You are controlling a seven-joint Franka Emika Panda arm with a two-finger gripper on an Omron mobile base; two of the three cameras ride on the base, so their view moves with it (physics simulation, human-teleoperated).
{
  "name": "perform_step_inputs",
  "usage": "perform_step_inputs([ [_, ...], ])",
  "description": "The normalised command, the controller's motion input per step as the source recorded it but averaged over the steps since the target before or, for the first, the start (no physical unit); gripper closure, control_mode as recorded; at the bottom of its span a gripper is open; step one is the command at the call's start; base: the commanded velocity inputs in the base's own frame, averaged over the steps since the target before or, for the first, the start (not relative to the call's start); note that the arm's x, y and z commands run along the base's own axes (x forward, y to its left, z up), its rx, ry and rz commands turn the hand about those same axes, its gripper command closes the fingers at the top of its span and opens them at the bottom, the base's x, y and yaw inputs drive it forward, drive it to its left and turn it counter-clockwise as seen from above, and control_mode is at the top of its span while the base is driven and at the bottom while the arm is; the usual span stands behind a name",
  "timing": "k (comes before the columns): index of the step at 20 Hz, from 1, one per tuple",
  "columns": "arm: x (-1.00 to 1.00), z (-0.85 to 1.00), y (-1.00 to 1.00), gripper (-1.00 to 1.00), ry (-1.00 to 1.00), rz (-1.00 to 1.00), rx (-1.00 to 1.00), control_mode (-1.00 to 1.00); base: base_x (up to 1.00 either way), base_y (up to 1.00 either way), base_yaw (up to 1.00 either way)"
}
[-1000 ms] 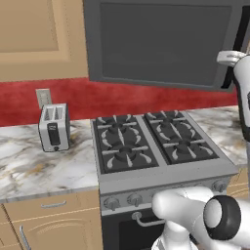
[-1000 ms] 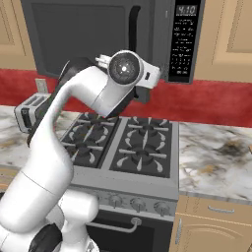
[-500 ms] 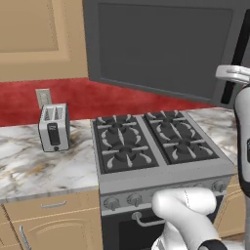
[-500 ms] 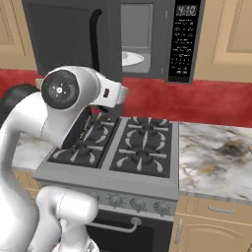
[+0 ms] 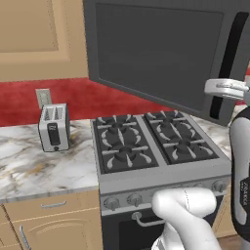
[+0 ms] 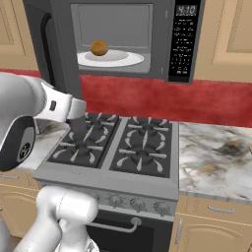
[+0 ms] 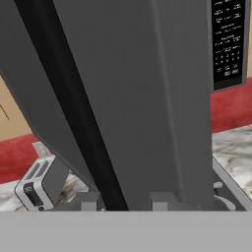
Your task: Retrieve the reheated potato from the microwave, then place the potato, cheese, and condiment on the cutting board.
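Potato (image 6: 99, 47) sits on the plate (image 6: 123, 61) inside the open microwave (image 6: 162, 39), upper centre of frame. Gripper (image 7: 127, 201), at the door (image 7: 123, 98), lies lower left of it; finger state unclear.

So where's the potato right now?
In the right base view the potato sits on the white plate inside the open microwave, toward the plate's left side, above the stove.

microwave (image 6: 123, 39): door swung open | potato (image 6: 99, 47): golden-brown, on white plate inside
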Motion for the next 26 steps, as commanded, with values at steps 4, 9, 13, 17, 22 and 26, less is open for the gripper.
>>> perform_step_inputs([
  [4, -0.68, 0.02, 0.0, -1.0, 0.02, 0.0, 0.0, -1.0, 0.0, 0.0, 0.0],
  [9, -0.98, 0.16, -0.26, -1.0, 0.0, 0.0, 0.0, -1.0, 0.0, 0.0, 0.0],
  [13, -0.76, 0.18, -0.74, -1.0, 0.0, 0.0, 0.02, -1.0, 0.0, 0.0, 0.0],
  [17, -0.01, 0.0, -0.98, -1.0, 0.0, 0.0, 0.09, -1.0, 0.0, 0.0, 0.0],
  [22, 0.42, -0.14, -0.62, -1.0, 0.0, 0.07, 0.2, -1.0, 0.0, 0.0, 0.0],
  [26, 0.55, -0.47, -0.03, -1.0, 0.0, 0.13, 0.28, -1.0, 0.0, 0.0, 0.0],
])
